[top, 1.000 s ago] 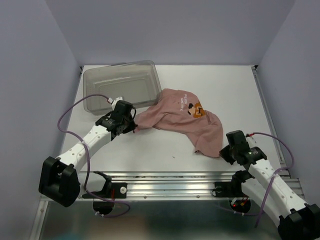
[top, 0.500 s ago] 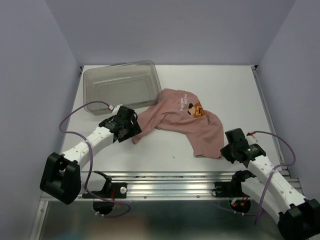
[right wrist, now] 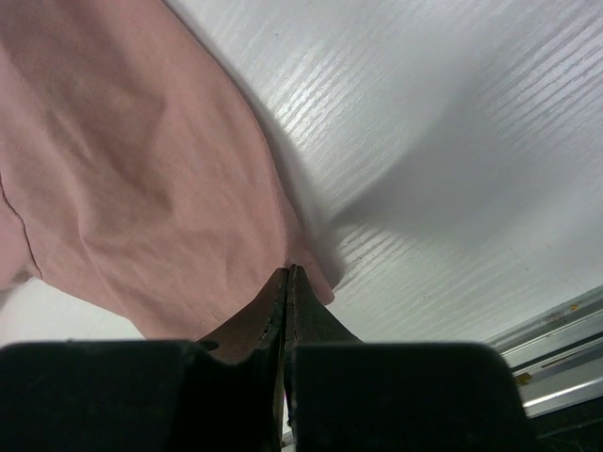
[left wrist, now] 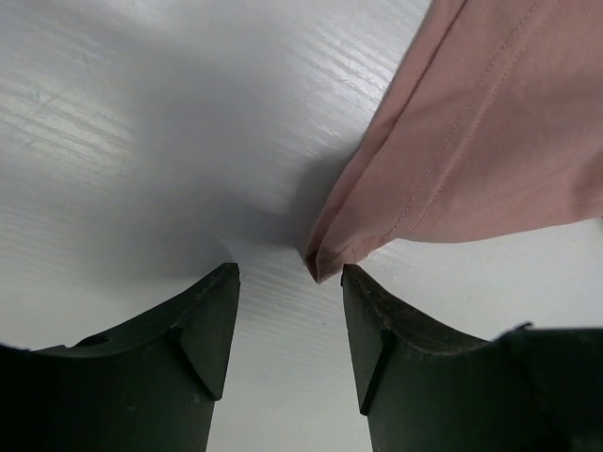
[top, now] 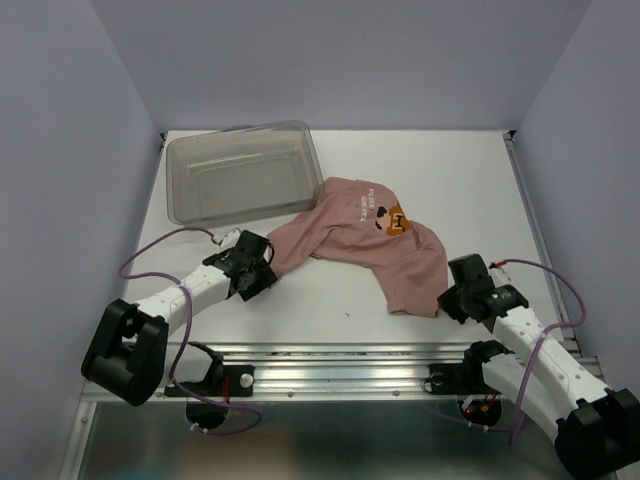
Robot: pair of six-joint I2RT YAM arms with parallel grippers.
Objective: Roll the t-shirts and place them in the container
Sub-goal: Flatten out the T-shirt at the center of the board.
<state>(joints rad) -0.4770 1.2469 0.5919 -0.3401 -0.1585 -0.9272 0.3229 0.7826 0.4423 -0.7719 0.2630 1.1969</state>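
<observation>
- Clear grey plastic bin [top: 181, 204]: sat at 11 o'clock on the white desk [top: 460, 180], open side up. Its floor showed through the walls, and nothing could be made out lying on it.
- Bin's 4 o'clock corner: the t-shirt reached it. The top view did not settle whether the cloth touched or only lay just beside it.
- Dusty-pink t-shirt [top: 345, 240]: lay loosely spread and creased at the desk's centre. It ran from the bin's corner toward 4 o'clock, outside the bin.
- Print [top: 396, 220]: small, orange-yellow with dark parts, on the upper side of the shirt. White lettering [top: 372, 201] sat at its 10 o'clock, too small to read.
- Left end effector [top: 266, 268]: stood at the shirt's 8 o'clock tip.
- Left wrist view: showed what the top view hid. The left end effector [left wrist: 290, 275] was released, jaws apart over the desk [left wrist: 113, 113]. A stitched corner of the t-shirt [left wrist: 471, 141] pointed into the gap near one finger, ungripped.
- Right end effector [top: 448, 300]: stood at the shirt's 5 o'clock edge. From above its state could not be told.
- Right wrist view: showed the right end effector [right wrist: 287, 275] clenched, fingers pressed together. The edge of the t-shirt [right wrist: 132, 169] ran into the tips and appeared nipped there. A shadow fell on the desk [right wrist: 452, 141] at 3 o'clock, and a metal rail [right wrist: 556, 363] showed at 4 o'clock.
- Print and bin: visible only from above.
</observation>
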